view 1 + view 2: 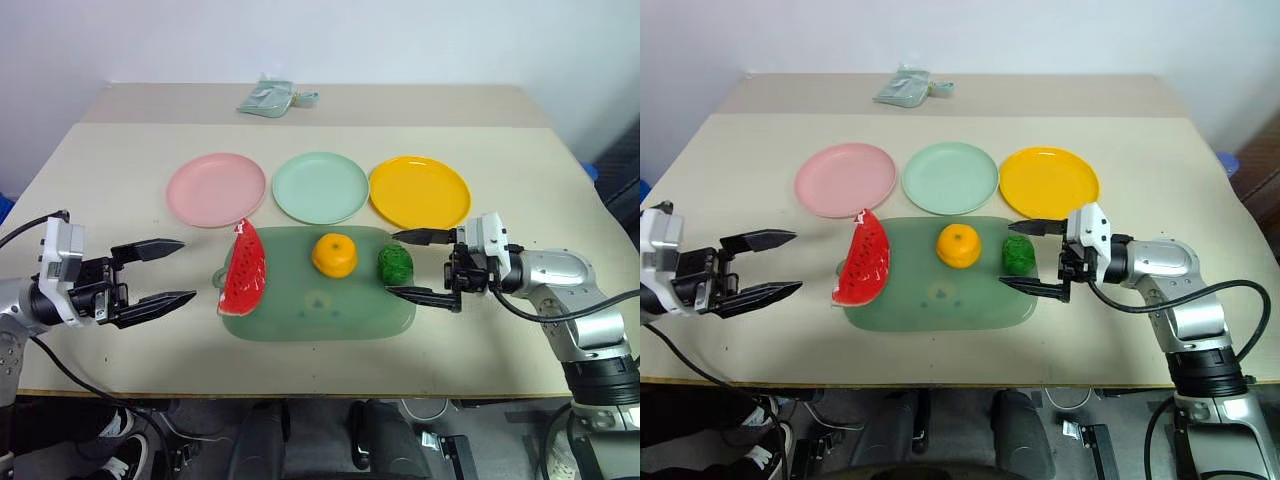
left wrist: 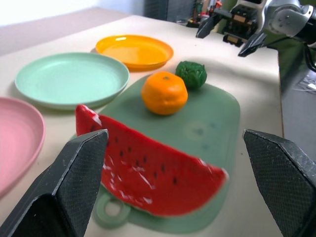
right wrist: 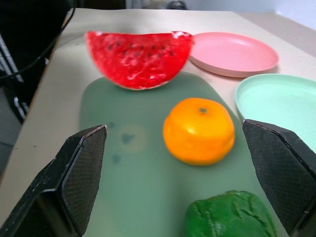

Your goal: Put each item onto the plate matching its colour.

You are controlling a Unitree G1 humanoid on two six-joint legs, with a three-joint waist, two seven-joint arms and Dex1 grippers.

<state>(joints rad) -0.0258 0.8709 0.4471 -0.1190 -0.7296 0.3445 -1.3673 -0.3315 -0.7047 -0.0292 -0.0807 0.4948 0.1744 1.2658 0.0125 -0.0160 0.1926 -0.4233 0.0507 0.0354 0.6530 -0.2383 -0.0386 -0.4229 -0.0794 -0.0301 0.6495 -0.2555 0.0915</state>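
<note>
1. Looking at the items first, we see the watermelon wedge (image 1: 245,270), the orange fruit (image 1: 334,254) and the dark-green lump (image 1: 396,264) all sitting on the green mat (image 1: 318,310), none of them on a plate yet.
2. Beyond the mat, at its far edge, the pink plate (image 1: 216,189), the mint plate (image 1: 320,187) and the yellow-orange plate (image 1: 419,192) stand in a row, all bare.
3. We judge this to be the very start: sorting has not begun, and the step in hand is the approach for a first grasp.
4. Our right pincer (image 1: 427,267) hovers just beside the green lump with its jaws wide, holding nothing; the lump sits close to its fingertips.
5. Our left pincer (image 1: 163,272) hangs over the desk (image 1: 120,150) near the wedge, jaws wide and empty too.
6. Next, we reckon, the left pincer must ease forward until its fingers straddle the wedge, then close and carry it to the pink plate.
7. From the right wrist view we get the lump (image 3: 231,216) low between the fingers, nearer the right-hand one.
8. From the head views we get what the wrist views cut off: a crumpled pale-green packet (image 1: 272,98) at the far side of the desk.
</note>
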